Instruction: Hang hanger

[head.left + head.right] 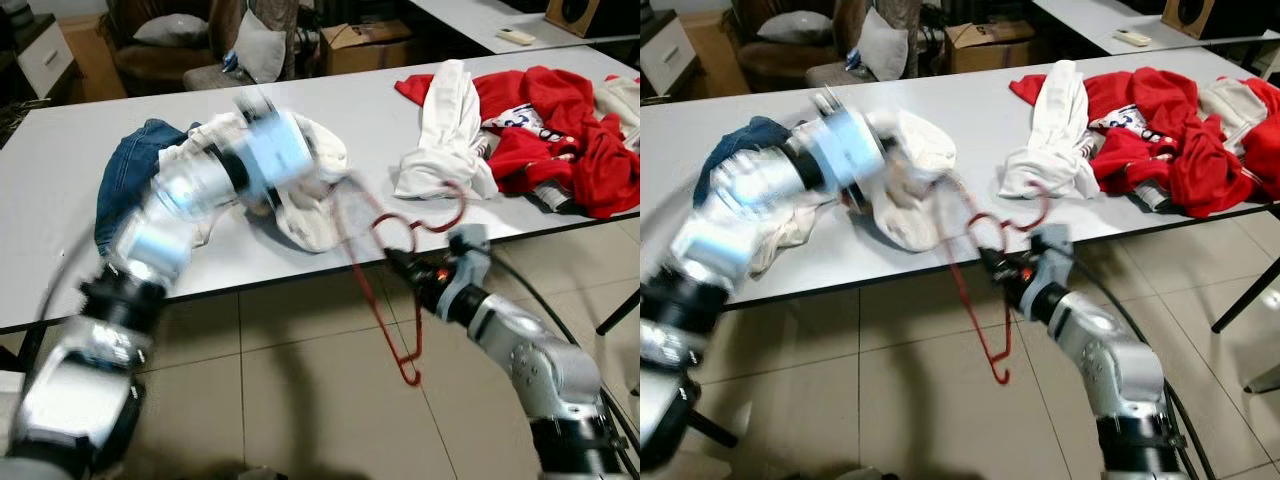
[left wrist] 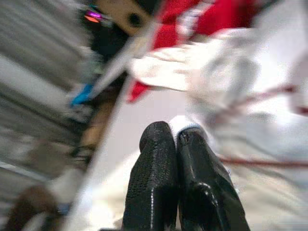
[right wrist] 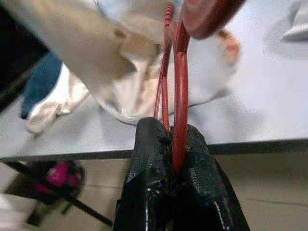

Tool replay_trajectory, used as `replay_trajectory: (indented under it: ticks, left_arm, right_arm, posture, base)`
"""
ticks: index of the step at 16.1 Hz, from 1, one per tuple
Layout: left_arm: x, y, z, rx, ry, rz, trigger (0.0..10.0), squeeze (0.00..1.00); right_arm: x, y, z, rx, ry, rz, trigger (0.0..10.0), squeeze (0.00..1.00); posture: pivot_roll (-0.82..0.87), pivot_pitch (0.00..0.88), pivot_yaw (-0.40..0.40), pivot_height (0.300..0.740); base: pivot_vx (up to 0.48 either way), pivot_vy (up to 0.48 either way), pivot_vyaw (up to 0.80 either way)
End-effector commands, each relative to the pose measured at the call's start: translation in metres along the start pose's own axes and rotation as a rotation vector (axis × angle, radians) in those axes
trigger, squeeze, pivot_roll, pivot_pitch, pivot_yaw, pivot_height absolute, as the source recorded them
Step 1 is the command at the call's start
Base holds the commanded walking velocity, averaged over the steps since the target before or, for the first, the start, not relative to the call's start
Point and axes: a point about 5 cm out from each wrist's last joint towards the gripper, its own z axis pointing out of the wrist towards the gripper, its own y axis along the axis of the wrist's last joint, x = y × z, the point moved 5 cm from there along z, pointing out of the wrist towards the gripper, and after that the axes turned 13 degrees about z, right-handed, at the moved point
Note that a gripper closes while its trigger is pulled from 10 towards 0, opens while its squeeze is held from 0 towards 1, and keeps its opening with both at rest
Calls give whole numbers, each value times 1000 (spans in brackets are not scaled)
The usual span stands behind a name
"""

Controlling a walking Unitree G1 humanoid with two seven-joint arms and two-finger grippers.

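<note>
The right end effector (image 1: 400, 262) pinches the red hanger (image 1: 385, 290) off the table (image 1: 60, 180) edge at 5 o'clock; the left end effector (image 2: 179, 139), fingers pressed together, nips the white garment (image 1: 310, 190). Best keep the hanger level while threading.

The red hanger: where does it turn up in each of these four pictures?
Left eye: red hanger low centre, dangling past the table edge.
Right eye: low centre.
Left wrist: thin red lines across white cloth.
Right wrist: centre, pinched by the right gripper.
Shared landmark: the white cloth.
</note>
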Motion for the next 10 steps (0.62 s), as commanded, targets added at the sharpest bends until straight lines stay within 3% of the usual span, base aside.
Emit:
replay_trajectory:
  ticks: [1,5,6,7,10]
  left_arm:
    - [-10,3,1,-2,-48,9,0,0]
    - [-21,-23,-6,113,-32,-58,0,0]
    - [-27,-33,-12,150,-52,-56,0,0]
    - [-22,-33,-15,147,-21,-68,0,0]
    - [19,-15,-19,54,181,-98,0,0]
  right_arm:
    - [4,-2,0,15,50,53,10000,0]
    - [3,16,3,-93,75,222,10000,0]
    - [4,12,3,-61,81,206,10000,0]
    - [-3,-6,4,46,30,97,10000,0]
    - [2,-21,0,126,64,104,10000,0]
  posture:
    - [-137,0,71,740]
    - [-133,0,74,740]
    - [-134,0,78,740]
    - [-133,0,76,740]
    - [-128,0,68,740]
  base:
    - [0,0,0]
    - [0,0,0]
    - [0,0,0]
    - [0,0,0]
    - [0,0,0]
